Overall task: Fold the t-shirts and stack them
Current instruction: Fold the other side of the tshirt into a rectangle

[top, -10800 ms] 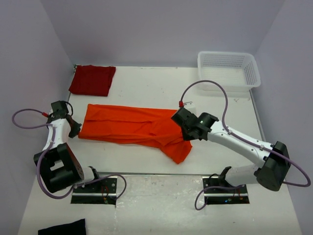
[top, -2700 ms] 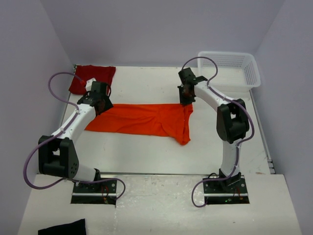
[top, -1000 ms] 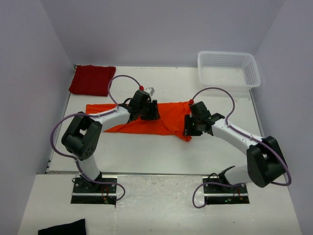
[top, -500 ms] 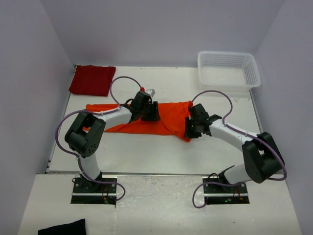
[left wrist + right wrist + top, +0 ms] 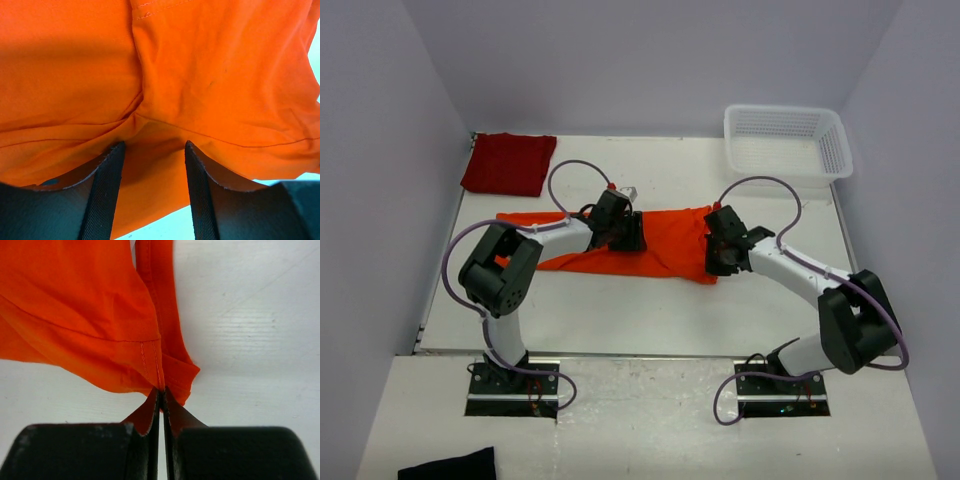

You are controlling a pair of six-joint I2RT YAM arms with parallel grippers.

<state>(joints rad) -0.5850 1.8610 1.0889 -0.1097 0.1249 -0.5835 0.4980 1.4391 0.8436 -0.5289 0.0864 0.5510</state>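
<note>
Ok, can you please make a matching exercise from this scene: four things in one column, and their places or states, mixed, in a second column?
Things:
1. orange t-shirt
2. red t-shirt
3. basket
4. right tool

Places or states:
a. far right corner of the table
b. shut on an orange hem
c. folded, far left corner of the table
d. spread across the middle of the table

Pairs: 1-d, 2-c, 3-a, 4-b.

orange t-shirt [image 5: 670,245], crimson t-shirt [image 5: 508,165] (both plain), white basket [image 5: 786,172]
</note>
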